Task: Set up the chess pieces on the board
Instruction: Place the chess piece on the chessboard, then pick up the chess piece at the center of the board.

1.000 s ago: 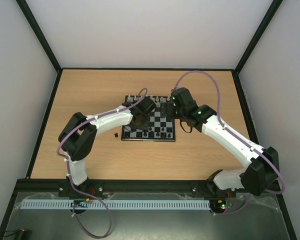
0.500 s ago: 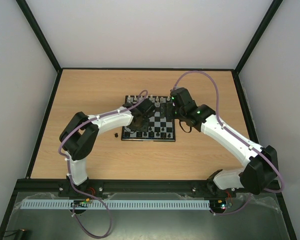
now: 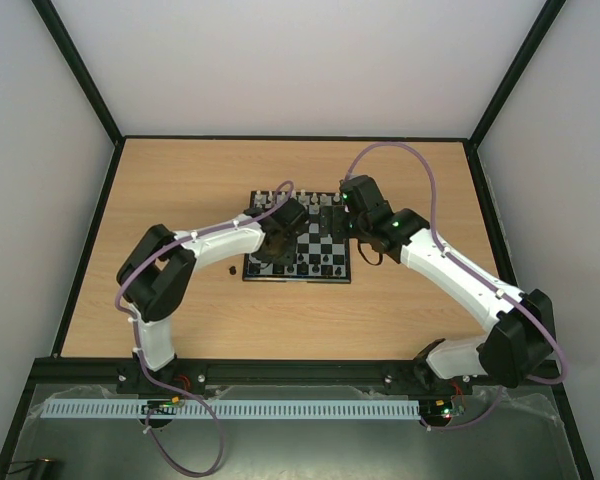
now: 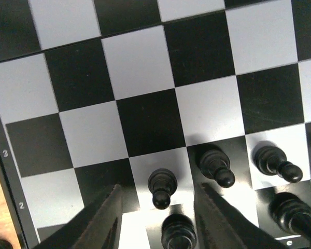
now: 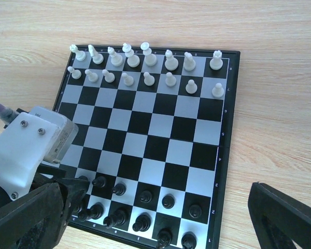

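A black pawn [image 4: 162, 188] stands on a pale square near the board's [image 4: 145, 67] left edge, loose between the left hand's [image 4: 156, 191] slightly parted fingers [image 4: 106, 223]. If that hand lifts off crooked, a finger may clip this pawn or the back-row piece [image 4: 177, 232] just behind it and topple both. The right hand [image 5: 155, 218] hangs wide and empty above the board. A stray black piece [image 3: 231, 269] lies on the desk [image 3: 180, 200] just beside the board.

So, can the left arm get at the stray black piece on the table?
Probably yes: the piece lies just off the board at its left edge, close to the open left gripper, with nothing between them.
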Tool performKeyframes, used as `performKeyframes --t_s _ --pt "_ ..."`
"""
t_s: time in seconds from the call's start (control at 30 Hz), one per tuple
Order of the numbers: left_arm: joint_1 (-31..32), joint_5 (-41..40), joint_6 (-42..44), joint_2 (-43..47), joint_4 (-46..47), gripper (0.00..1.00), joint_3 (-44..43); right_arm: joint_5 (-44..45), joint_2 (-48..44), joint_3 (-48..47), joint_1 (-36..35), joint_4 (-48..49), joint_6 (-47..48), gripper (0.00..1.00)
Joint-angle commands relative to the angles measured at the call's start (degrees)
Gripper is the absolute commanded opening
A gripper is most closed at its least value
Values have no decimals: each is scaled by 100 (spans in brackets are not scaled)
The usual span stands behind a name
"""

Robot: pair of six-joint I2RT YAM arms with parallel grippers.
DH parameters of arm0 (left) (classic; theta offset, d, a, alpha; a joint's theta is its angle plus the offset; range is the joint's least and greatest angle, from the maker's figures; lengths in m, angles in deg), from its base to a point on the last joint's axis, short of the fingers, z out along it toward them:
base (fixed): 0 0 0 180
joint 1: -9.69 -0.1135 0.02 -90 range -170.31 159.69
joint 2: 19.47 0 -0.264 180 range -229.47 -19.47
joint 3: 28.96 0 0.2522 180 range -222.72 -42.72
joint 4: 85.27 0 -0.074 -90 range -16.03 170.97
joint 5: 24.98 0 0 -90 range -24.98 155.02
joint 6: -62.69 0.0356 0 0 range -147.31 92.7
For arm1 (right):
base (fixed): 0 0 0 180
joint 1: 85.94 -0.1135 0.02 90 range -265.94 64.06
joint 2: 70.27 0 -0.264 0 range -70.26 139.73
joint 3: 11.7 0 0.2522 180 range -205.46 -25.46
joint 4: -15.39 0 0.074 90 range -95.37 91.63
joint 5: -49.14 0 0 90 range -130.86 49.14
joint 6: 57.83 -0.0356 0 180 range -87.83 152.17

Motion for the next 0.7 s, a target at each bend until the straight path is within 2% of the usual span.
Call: performKeyframes --t_s 0.0,0.23,0.27,0.3,0.47,0.6,0.63,0.67 --pt "-13 -184 -18 331 -293 44 -222 -38 74 66 17 8 3 99" --pt "-498 -840 -5 784 -399 74 -283 -99 64 65 17 16 10 99" --pt "-653 -845 -5 840 -351 90 -222 -112 64 64 17 17 11 99" --pt "-829 -835 2 903 -283 98 -145 -115 64 61 17 9 12 99" --pt "-1594 -783 74 1216 188 99 224 -194 70 69 16 37 12 98" --pt "-2125 -626 186 1091 345 99 267 -256 81 72 17 44 12 99" --pt "-2202 -589 193 1066 378 98 291 -269 81 70 17 43 20 99" --pt "-2270 -511 207 1061 460 91 338 -282 81 72 17 48 20 99"
